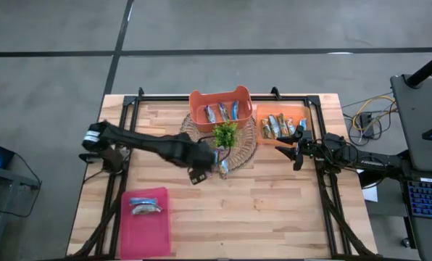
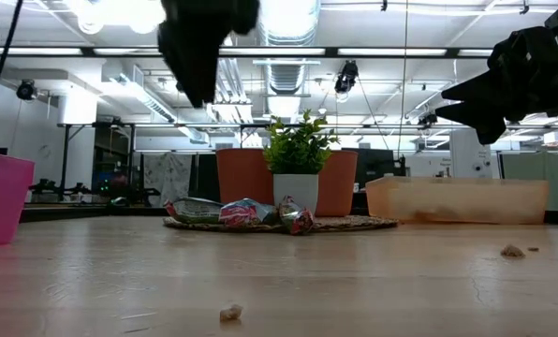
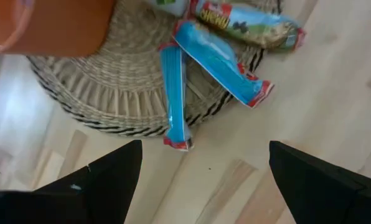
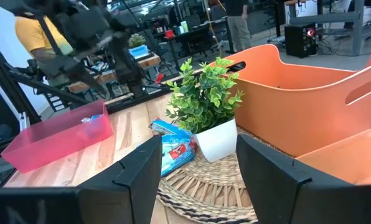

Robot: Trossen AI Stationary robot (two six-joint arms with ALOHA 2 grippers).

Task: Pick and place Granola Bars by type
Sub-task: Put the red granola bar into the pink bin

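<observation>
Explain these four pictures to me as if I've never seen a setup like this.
Two dark robot arms work at a wooden table. One picture looks down from above, one looks level across the tabletop, and two come from cameras on the arms' wrists. The left tool hovers open above blue granola bars on a woven mat, holding nothing. The right tool waits open and empty beside an orange tray of tan bars. An orange basket, a potted plant and a pink bin also sit there.

Open left end effector (image 3: pixel 201 180) above blue bars (image 3: pixel 218 60) — woven mat (image 3: pixel 111 99).
</observation>
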